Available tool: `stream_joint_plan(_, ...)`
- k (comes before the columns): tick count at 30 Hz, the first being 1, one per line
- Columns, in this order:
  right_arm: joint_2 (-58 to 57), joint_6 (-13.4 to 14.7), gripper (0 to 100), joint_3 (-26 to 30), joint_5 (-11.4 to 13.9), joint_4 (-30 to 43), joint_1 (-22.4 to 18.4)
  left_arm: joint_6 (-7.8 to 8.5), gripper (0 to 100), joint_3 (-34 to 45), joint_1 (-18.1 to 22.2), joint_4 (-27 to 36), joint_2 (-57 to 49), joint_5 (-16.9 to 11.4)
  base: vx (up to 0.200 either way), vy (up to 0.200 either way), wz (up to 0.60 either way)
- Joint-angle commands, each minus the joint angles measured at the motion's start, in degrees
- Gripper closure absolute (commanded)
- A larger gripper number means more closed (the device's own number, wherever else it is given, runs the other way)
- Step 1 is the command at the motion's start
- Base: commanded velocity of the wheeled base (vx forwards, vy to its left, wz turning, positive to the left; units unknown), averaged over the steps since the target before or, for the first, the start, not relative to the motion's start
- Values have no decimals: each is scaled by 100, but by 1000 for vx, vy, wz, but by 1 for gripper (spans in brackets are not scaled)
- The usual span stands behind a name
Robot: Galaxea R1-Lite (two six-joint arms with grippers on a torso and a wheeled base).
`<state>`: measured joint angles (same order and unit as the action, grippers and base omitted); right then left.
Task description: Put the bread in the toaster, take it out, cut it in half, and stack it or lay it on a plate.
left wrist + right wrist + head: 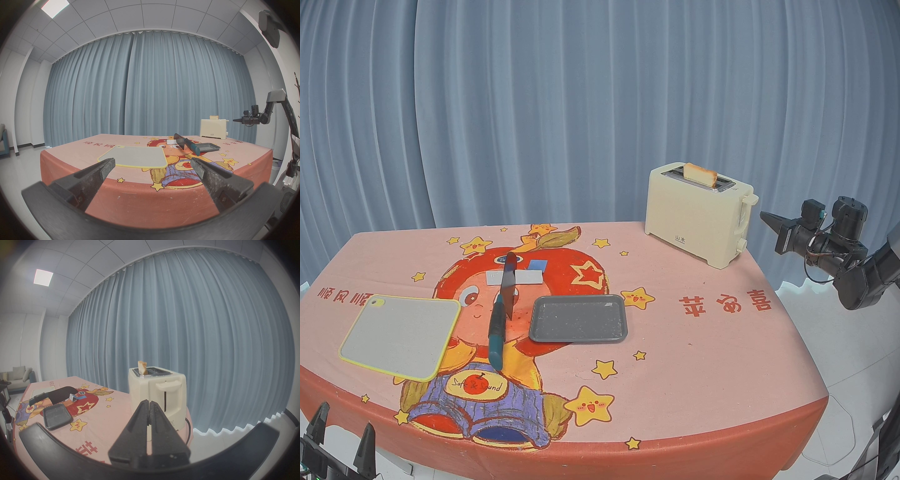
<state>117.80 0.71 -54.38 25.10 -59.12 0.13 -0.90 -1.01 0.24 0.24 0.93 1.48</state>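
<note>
The bread (700, 174) stands up out of a slot of the toaster (697, 219), at the far right corner of the table (706, 362). The right gripper (767, 216), closed on nothing, hangs near the toaster's lever side, apart from it. The left gripper (153, 162) is open, off the table's near left corner. A board (400, 336), knife (501, 306) and tray (579, 319) lie in a row mid-table.

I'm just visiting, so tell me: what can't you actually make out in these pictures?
- Head view: the lower part of the bread is hidden inside the toaster.
- Right wrist view: the toaster's lower front is behind the shut right gripper.
- Head view: the left gripper is cut off by the bottom edge.
- Head view: the knife partly covers the block under its blade.
</note>
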Motion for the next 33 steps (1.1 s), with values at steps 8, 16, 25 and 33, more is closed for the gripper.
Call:
stream_joint_plan(8, 463, 0, 100, -2, -23, -20, -49, -6, 0, 101, 2, -7, -93, 2, 0, 0, 0)
stream_joint_plan(16, 666, 0, 100, 7, -23, -20, -66, -6, 0, 101, 2, -7, -93, 2, 0, 0, 0)
stream_joint_plan(25, 824, -18, 100, 7, -32, -11, -31, -6, 0, 101, 2, -7, -93, 2, 0, 0, 0)
stream_joint_plan(33, 991, -27, 100, -20, -40, -11, -22, -6, 0, 101, 2, -7, -93, 2, 0, 0, 0)
